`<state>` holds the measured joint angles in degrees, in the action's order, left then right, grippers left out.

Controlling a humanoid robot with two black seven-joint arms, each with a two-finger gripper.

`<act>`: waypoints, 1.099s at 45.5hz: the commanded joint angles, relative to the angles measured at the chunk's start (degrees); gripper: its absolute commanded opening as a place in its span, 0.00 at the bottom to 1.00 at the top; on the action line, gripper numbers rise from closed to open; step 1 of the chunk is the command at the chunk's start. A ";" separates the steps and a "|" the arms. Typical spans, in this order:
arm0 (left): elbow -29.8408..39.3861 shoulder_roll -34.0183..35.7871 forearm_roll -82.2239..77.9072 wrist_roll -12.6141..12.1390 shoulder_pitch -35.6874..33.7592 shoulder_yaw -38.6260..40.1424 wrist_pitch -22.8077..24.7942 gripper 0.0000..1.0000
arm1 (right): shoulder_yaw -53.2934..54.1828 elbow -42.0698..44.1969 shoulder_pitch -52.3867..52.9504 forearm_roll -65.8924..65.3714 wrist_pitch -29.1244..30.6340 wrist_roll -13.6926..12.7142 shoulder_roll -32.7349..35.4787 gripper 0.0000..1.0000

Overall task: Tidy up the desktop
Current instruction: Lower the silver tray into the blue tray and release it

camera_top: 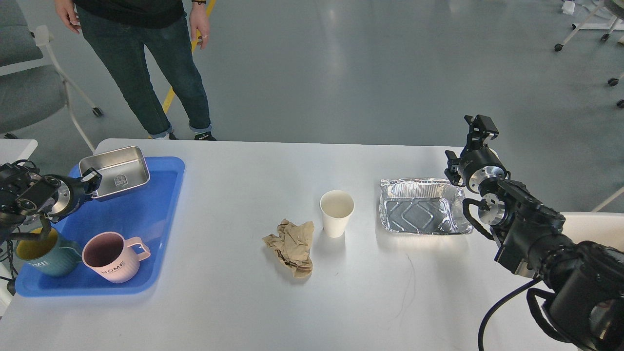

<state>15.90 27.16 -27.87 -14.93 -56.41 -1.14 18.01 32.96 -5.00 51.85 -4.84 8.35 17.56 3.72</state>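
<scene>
The white desktop [370,282] holds a crumpled brown paper [292,243], a white paper cup [336,212] and an empty foil tray [421,207]. At its left end a blue tray [131,214], with a steel box [114,168] held above its far corner, holds a pink mug [109,251] and a teal mug [41,253]. My left gripper [92,178] is at the steel box's near left rim, still closed on it. My right gripper [480,127] hovers above the table's far right edge, just right of the foil tray; its fingers are spread wide open.
A person [141,58] stands at the table's far left edge. A grey chair [29,92] is at the far left. A small white side table [594,222] is at the right, behind my right arm.
</scene>
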 commanded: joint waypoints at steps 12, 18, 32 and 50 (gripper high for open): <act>0.01 -1.93 0.01 -0.01 2.53 0.09 -2.54 0.00 | 0.00 -0.01 -0.09 -0.08 0.00 0.01 -0.03 1.00; 0.01 -1.84 -0.08 -0.01 2.62 0.09 -2.54 0.00 | 0.00 -0.01 -0.09 -0.08 0.00 0.01 -0.03 1.00; 0.01 -1.93 -0.17 -0.10 2.79 0.09 -2.63 0.00 | 0.00 -0.01 -0.09 -0.08 -0.09 0.01 -0.12 1.00; 0.01 -2.28 -0.08 -0.10 4.64 0.00 -2.72 0.00 | 0.00 -0.01 -0.09 -0.08 -0.09 0.01 -0.12 1.00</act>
<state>15.91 24.90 -27.97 -15.03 -51.93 -1.13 15.31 32.96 -5.01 51.77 -4.92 8.26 17.56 3.59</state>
